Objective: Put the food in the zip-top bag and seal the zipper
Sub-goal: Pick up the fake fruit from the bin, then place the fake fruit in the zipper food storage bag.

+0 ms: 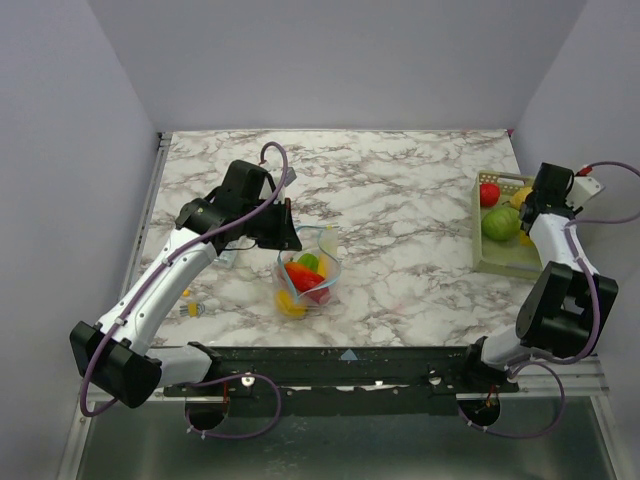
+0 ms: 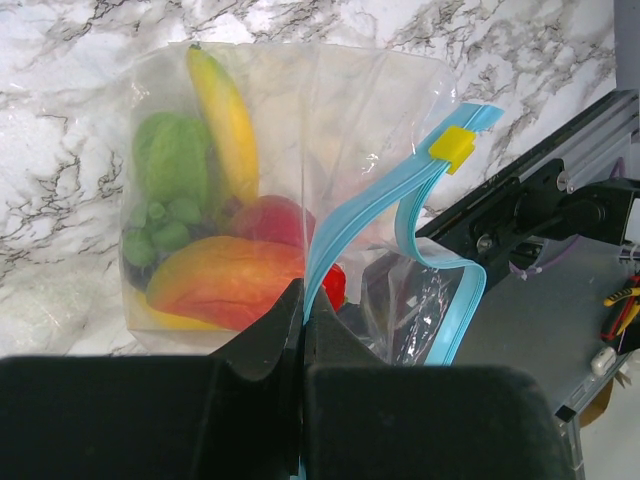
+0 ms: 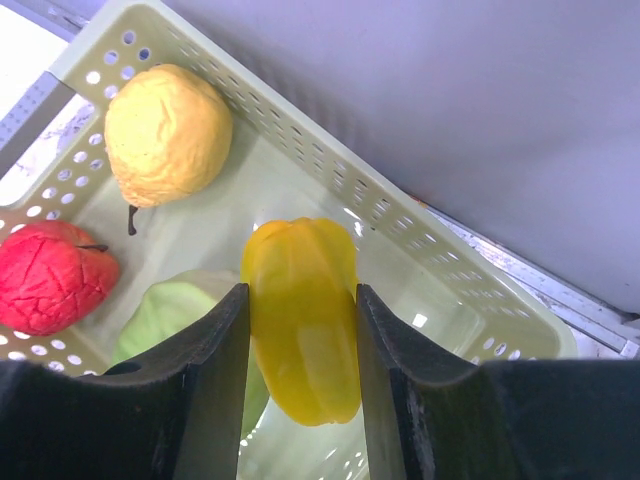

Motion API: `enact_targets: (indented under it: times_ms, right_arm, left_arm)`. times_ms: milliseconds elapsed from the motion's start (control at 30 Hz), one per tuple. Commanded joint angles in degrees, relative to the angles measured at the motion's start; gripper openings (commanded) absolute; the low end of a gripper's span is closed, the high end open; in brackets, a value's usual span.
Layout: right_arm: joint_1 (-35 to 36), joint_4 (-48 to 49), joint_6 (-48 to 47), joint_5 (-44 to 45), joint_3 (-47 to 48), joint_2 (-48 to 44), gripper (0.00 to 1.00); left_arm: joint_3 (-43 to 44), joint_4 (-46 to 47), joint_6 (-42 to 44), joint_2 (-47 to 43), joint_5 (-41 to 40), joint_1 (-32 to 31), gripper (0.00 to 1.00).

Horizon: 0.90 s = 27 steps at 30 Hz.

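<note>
Your left gripper was clamped on the one zipper of the bag. The bag sat on the table near the front edge, with at least five food pieces inside. Your right gripper had its jaws pressed against both sides of one yellow fruit in the basket. Three more pieces lay there.
</note>
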Motion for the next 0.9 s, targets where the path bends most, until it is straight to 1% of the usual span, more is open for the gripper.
enact_targets:
  times_ms: [0, 100, 167, 433, 533, 567, 667, 800, 867]
  right_arm:
    - [0.05, -0.98, 0.81, -2.58, -0.45, -2.04, 0.41]
    - [0.10, -1.42, 0.87, -4.26, -0.03, -3.10, 0.41]
    - [0.06, -1.18, 0.19, -7.64, 0.40, -4.18, 0.41]
    - [0.10, -0.46, 2.06, -24.61, 1.99, -8.04, 0.42]
    - [0.06, -1.07, 4.14, -31.53, 2.85, -8.75, 0.42]
    - [0.06, -1.06, 5.01, -35.08, 2.98, -9.12, 0.42]
    - [0.62, -0.42, 9.11, -42.97, 2.50, -10.28, 0.42]
    - [3.68, 1.13, 13.94, -51.18, 1.62, -11.77, 0.42]
    - [6.37, 1.91, 16.70, -55.21, 1.62, -12.09, 0.42]
  left_arm:
    - [-0.36, 0.80, -0.49, -1.26, -0.24, -0.44, 0.00]
    - [-0.51, 0.91, -0.49, -1.06, -0.17, -0.47, 0.00]
    - [-0.39, 1.00, -0.49, -0.75, -0.06, -0.45, 0.00]
    - [0.27, 1.39, -0.65, 0.02, -0.06, -0.56, 0.00]
    - [0.51, 1.52, -0.82, 0.44, -0.11, -0.58, 0.00]
    - [0.60, 1.48, -0.91, 0.63, -0.27, -0.63, 0.00]
    - [0.62, 2.12, -1.36, 0.84, -0.56, -0.64, 0.00]
    - [0.71, 2.88, -1.94, 1.27, -0.68, -0.64, 0.00]
    - [0.87, 3.24, -2.16, 1.61, -0.68, -0.64, 0.00]
